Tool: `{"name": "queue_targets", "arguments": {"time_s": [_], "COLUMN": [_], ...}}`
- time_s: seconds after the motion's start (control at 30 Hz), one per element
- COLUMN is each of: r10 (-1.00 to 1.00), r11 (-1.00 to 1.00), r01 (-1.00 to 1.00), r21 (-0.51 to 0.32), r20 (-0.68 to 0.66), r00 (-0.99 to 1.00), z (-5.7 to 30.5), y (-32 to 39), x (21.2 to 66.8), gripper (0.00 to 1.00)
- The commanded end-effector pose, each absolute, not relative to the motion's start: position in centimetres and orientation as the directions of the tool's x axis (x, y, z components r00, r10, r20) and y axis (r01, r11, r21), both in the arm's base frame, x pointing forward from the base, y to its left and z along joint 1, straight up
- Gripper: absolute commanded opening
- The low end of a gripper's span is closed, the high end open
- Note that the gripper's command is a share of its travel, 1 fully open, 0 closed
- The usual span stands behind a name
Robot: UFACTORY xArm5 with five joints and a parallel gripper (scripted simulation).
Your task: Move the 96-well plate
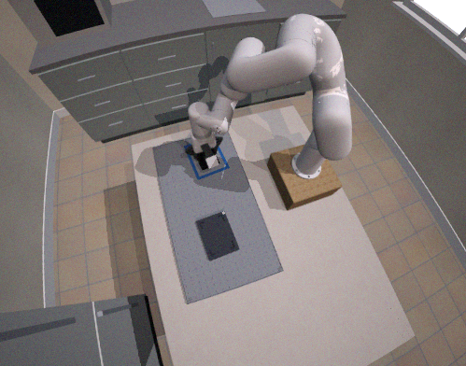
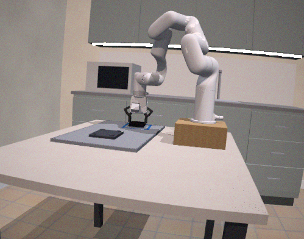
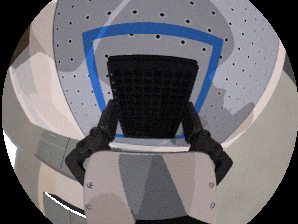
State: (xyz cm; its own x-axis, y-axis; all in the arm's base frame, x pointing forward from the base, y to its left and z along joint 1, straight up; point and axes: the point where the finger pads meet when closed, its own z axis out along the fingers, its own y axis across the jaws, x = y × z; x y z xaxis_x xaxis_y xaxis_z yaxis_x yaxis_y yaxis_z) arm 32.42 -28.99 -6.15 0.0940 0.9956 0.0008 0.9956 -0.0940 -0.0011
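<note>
Black 96-well plate (image 3: pixel 152 92): inside blue taped outline (image 3: pixel 91 70) on grey deck (image 1: pixel 232 261), far end of desk (image 2: pixel 163 180).
Gripper (image 3: pixel 152 124): jaws clamped on the plate's two long sides.
Dark plate nest (image 1: pixel 217 235): mid-deck, well apart.
Arm base: wooden block (image 2: pixel 187 137).

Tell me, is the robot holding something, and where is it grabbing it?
Yes. The tool is shut on the black plate, one finger on each of its two long sides, over the blue outline.
</note>
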Motion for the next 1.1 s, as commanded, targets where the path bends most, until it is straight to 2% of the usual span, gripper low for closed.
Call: {"name": "queue_targets", "arguments": {"time_s": [0.0, 1.0, 1.03, 1.07], "r10": [0.996, 0.996, 0.996, 0.996], "r11": [-0.094, -0.094, -0.094, -0.094], "r01": [0.996, 0.996, 0.996, 0.996], "r21": [0.002, 0.002, 0.002, 0.002], "r20": [-0.001, -0.001, -0.001, -0.001], "r00": [0.094, 0.094, 0.094, 0.094], "z": [-6.11, -6.53, -6.59, -6.59], "y": [-29.07, -29.07, -29.07, -29.07], "x": [32.52, 32.52, 32.52, 32.52], "gripper": [0.0, 0.0, 1.0, 1.0]}}
